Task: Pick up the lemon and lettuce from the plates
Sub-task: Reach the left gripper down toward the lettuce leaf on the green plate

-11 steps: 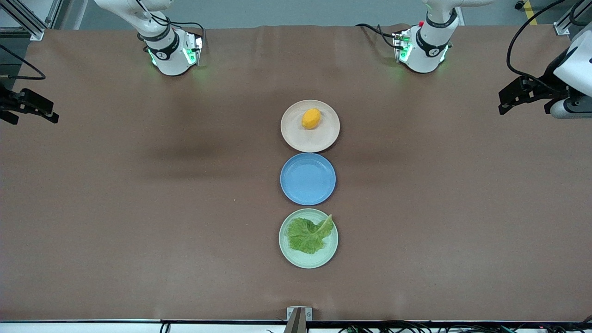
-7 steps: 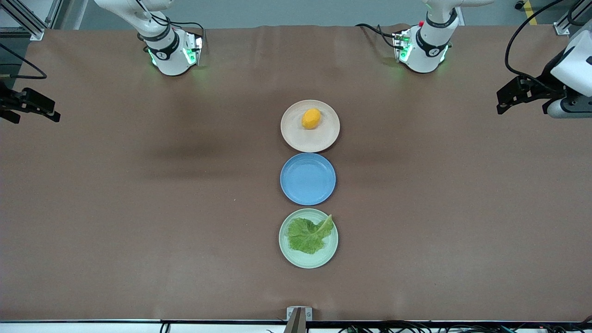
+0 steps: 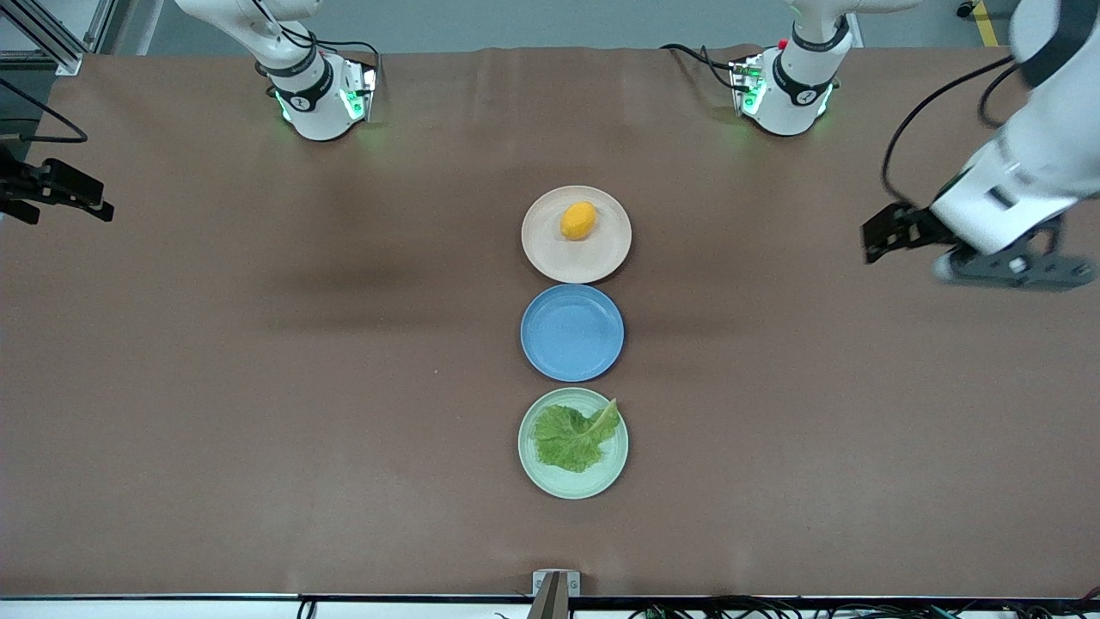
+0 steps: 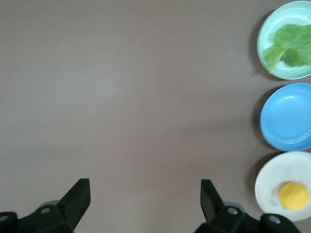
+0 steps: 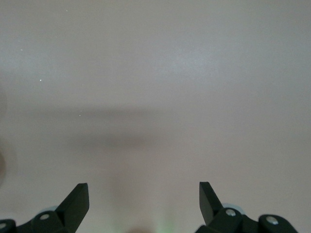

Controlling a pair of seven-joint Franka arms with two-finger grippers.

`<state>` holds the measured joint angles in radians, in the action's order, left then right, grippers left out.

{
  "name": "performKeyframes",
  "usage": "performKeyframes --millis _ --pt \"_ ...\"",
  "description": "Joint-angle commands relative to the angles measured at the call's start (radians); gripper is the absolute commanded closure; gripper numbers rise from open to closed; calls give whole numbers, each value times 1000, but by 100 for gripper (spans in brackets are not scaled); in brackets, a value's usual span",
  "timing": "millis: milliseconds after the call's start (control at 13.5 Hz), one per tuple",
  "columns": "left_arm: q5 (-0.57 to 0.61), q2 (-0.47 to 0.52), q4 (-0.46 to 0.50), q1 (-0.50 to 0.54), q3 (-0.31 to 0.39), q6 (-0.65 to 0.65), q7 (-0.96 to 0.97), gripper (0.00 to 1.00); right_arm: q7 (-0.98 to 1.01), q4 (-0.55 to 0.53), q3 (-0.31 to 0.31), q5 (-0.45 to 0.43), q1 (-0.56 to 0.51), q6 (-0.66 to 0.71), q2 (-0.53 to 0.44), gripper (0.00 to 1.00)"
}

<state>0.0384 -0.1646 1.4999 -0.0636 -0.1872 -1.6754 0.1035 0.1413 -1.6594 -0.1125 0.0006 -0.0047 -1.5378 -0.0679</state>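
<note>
The lemon [image 3: 578,220] lies on the beige-pink plate [image 3: 550,254], the plate nearest the robots' bases. The lettuce [image 3: 571,438] lies on the mint green plate [image 3: 538,473], the plate nearest the front camera. My left gripper [image 3: 874,239] is open and empty, in the air over bare table toward the left arm's end, well away from the plates. Its wrist view shows the lemon [image 4: 293,195], the beige-pink plate [image 4: 268,187], the lettuce [image 4: 289,47] and the mint plate [image 4: 285,14] beside its open gripper [image 4: 145,187]. My right gripper [image 3: 101,206] is open and empty at the right arm's end, and its wrist view shows the open gripper [image 5: 144,189] over bare table.
An empty blue plate [image 3: 572,333] sits between the two task plates; it also shows in the left wrist view [image 4: 286,116]. The three plates form one row at the table's middle. Brown table [image 3: 258,387] spreads on both sides.
My left arm has swung in from the table's end toward the plates and a little lower in the front view. The right gripper has barely shifted. Lemon and lettuce have not moved.
</note>
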Motion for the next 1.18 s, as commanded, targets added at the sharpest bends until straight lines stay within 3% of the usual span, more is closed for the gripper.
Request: performKeyframes --millis 0,443,886,1108 --pt "11 -129 -27 -88 -20 -146 83 0 -3 -16 13 -1 -3 5 -24 0" --pt "14 -428 -63 -228 -21 -569 65 0 -12 -16 11 -1 -5 2 -26 0" --pt "18 -653 -61 -305 -18 -984 67 1 -42 -8 10 -1 -6 7 -20 0" --pt "47 -719 -66 -331 -5 -1075 -5 5 -39 22 7 -1 -6 8 -17 0"
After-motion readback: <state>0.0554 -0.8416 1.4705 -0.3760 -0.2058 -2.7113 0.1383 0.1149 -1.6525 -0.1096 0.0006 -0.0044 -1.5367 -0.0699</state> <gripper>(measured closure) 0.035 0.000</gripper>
